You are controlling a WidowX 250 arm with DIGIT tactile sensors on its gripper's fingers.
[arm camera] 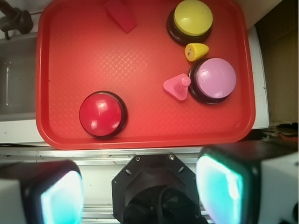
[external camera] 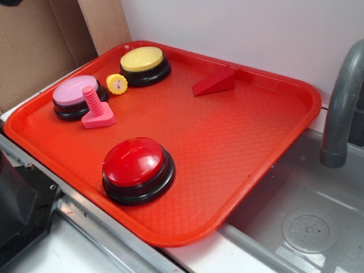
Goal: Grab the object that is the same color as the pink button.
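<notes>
Red tray (external camera: 267, 142) fills most of the exterior view, set over a grey sink (external camera: 296, 205); grey faucet (external camera: 344, 108) stands at the right, cardboard (external camera: 34, 40) at far left.

Red button (external camera: 137, 169) on the near part of the tray, well apart from everything else. Yellow button (external camera: 144, 65) at the far side. Pink button (external camera: 77, 96) at the left edge, lilac dome on a black base.

Red wedge (external camera: 214, 83) lies far right of centre, alone.

Pink bolt (external camera: 96, 109) stands upright on its flat head, shaft up, just beside the pink button on its near-right side; touching or not, I cannot tell. Small yellow tapered piece sits between the pink and yellow buttons, near the bolt's far side.

My gripper (arm camera: 140, 186) shows only in the wrist view, hanging above the tray's near edge. Fingers (arm camera: 219, 186) spread wide, nothing between them. Open tray around the bolt's near and right sides; the button crowds its left.
</notes>
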